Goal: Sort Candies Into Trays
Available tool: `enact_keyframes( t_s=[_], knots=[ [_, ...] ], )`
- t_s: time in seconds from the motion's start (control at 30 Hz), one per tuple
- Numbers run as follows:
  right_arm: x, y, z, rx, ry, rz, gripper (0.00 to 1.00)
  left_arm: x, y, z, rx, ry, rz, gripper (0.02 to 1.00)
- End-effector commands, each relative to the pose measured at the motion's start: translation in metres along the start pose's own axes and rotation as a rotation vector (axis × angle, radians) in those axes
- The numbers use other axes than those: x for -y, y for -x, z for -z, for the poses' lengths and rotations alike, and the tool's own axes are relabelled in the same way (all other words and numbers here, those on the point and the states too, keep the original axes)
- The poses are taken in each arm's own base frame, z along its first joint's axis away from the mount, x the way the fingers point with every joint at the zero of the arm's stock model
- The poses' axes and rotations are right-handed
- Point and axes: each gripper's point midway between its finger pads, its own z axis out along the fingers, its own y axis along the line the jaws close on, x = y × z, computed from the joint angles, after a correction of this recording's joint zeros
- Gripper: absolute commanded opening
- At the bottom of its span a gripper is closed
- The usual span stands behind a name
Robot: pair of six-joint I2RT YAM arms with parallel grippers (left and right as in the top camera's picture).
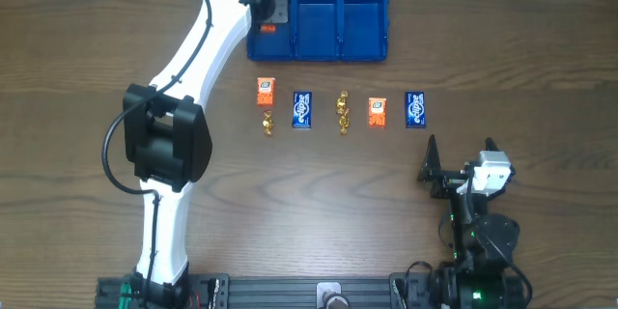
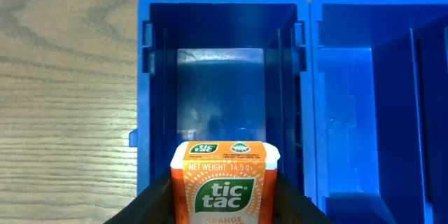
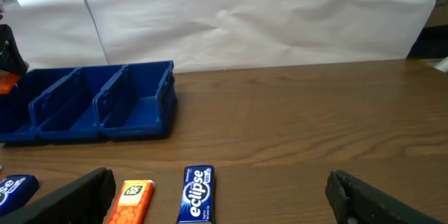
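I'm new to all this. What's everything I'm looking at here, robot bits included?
tray: one, blue, three compartments, far side of the table.
orange boxes: three; two in the row on the table, the other at; one held over the tray's left-end compartment.
blue packs: two, same row, second at.
gold candies: two small clusters, second at; exact count unclear.
table: one, brown wood.
left gripper: letting go of an orange box.
right gripper: open, near its base.

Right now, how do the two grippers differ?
The left gripper is letting go of an orange candy box; the right gripper is open and empty. The left one hangs over the blue tray's left compartment; the right one is near its arm's base. Both have two black fingers.
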Motion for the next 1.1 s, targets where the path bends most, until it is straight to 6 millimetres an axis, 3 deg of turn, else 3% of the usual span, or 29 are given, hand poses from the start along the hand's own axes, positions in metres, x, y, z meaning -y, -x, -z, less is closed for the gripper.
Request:
enact_keyframes(
  t_s=[0.03,0.07,0.33,0.43,0.57,0.67,0.77,0.93,1.1],
  knots=[
    [-0.002,-0.002,0.0,-0.003,0.005,0.01,1.0,0.004,0.002,-0.008,0.001,-0.005,-0.027,0.833],
    [-0.002,-0.002,0.0,-0.003,0.006,0.01,1.0,0.004,0.002,-0.008,0.001,-0.007,-0.027,0.998],
    [-0.002,-0.002,0.0,-0.003,0.005,0.01,1.0,0.011,0.006,0.002,0.013,-0.038,-0.028,0.998],
    [-0.002,-0.002,0.0,-0.003,0.005,0.01,1.0,0.018,0.012,0.031,0.036,-0.055,-0.015,0.998],
    [-0.002,-0.002,0.0,-0.003,0.006,0.01,1.0,0.025,0.012,0.083,0.052,-0.074,-0.026,0.998],
    [-0.002,-0.002,0.0,-0.003,0.006,0.01,1.0,0.025,0.001,0.115,0.03,-0.066,-0.029,0.998],
    [-0.002,-0.002,0.0,-0.003,0.005,0.01,1.0,0.024,-0.018,0.13,-0.008,-0.038,-0.043,0.998],
    [-0.002,-0.002,0.0,-0.003,0.005,0.01,1.0,0.014,-0.065,0.119,-0.109,-0.005,-0.017,0.998],
    [-0.002,-0.002,0.0,-0.003,0.006,0.01,1.0,0.005,-0.109,0.085,-0.204,0.014,0.013,0.998]
  ],
)
